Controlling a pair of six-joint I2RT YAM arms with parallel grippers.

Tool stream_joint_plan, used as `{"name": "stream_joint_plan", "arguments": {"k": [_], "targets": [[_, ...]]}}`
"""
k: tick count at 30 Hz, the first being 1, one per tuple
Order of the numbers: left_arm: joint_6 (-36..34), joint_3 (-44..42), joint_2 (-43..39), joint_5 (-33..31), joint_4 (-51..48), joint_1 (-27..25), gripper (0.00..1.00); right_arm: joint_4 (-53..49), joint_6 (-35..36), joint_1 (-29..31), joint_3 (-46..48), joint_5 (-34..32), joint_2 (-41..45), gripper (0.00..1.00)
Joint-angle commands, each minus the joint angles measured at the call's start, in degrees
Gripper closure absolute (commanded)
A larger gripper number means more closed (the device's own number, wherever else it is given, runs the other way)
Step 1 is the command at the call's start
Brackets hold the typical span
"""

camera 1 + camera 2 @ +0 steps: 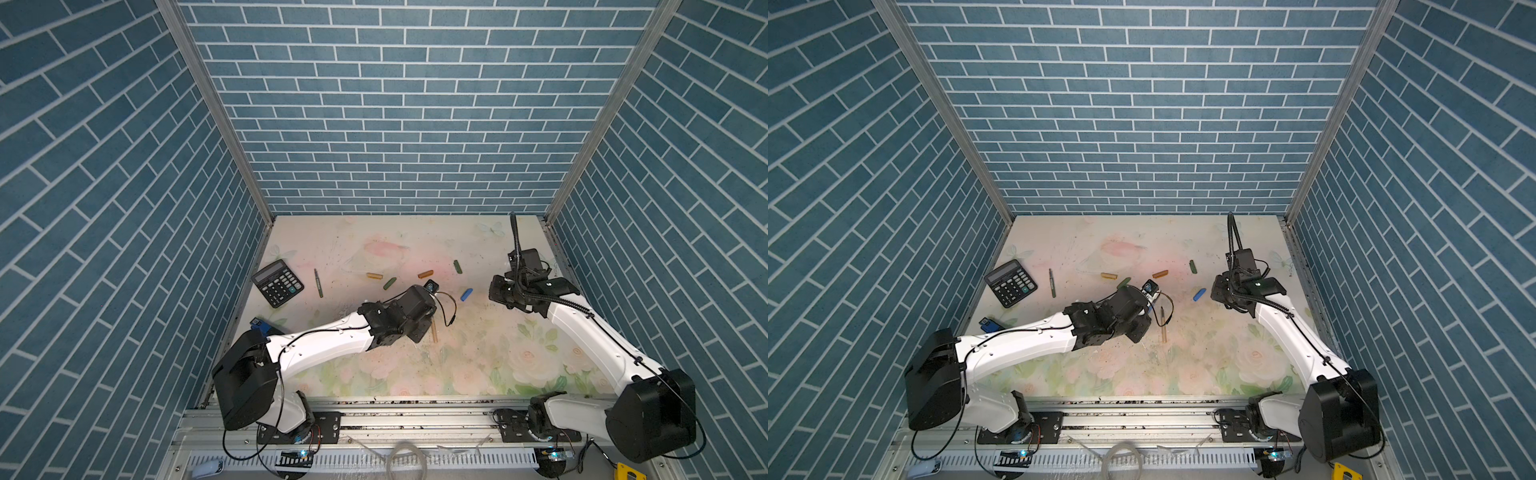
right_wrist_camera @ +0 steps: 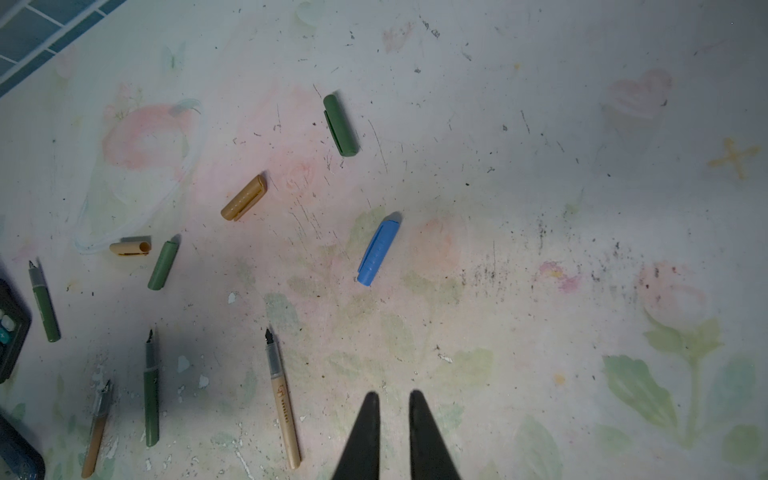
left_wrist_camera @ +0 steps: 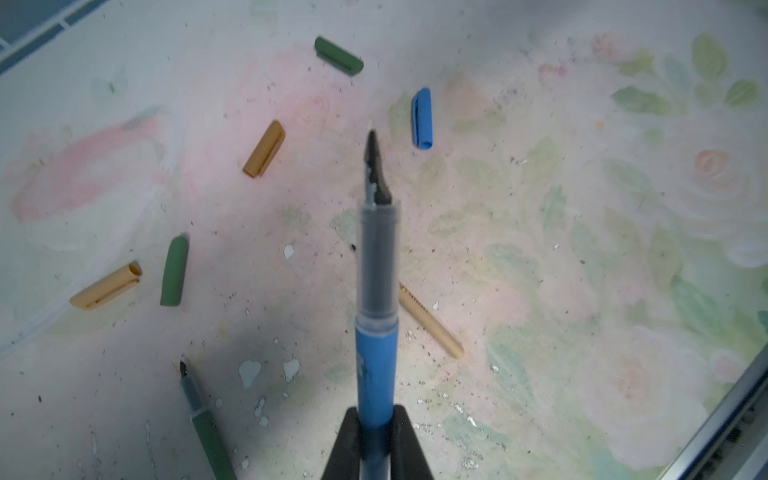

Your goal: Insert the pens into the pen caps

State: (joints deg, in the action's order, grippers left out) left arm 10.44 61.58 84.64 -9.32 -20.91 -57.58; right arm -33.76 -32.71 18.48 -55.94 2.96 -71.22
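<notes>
Near the centre of both top views, the left gripper (image 3: 376,417) pinches a blue pen (image 3: 376,340) by its barrel. Its dark nib is bared and aimed toward the blue cap (image 1: 466,294), which lies just right of it on the floral mat (image 1: 478,353). At frame right the right gripper (image 2: 394,405) hovers, jaws nearly pressed together on nothing. Capping looks barely begun. Next, that cap probably needs lifting and lining up, mouth to nib.

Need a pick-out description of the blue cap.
From the calculator at the floral table's left edge, follow the loose caps rightward. The blue pen cap lies last. It's the only blue one; the others are tan, orange-brown or green.
</notes>
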Motion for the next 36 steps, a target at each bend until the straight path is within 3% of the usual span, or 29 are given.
{"name": "stream_joint_plan", "arguments": {"k": [1,6,11,15,20,36], "targets": [[-4.2,4.75,-0.71,1.53,-0.17,1.76,1.0,0.15,1.79,0.16,-3.35,-0.85,1.44,0.82],[-6.26,5.79,-0.66,4.55,5.2,5.36,1.0,2.35,2.19,0.15,-3.52,-2.17,1.93,0.81],[-3.78,-0.26,-3.08,14.3,14.88,10.32,1.0,3.92,2.85,0.24,-4.29,1.68,1.52,0.76],[-3.36,-2.04,-4.26,17.08,17.14,11.77,1.0,9.21,4.12,0.48,-5.01,17.14,1.69,0.72],[-1.92,-1.6,-3.7,19.89,17.27,11.79,1.0,19.77,2.13,3.25,-4.13,22.83,2.77,0.62],[4.96,-1.03,-2.3,27.5,19.49,15.39,1.0,27.14,2.85,11.98,-5.41,26.74,-0.86,0.58]]}}
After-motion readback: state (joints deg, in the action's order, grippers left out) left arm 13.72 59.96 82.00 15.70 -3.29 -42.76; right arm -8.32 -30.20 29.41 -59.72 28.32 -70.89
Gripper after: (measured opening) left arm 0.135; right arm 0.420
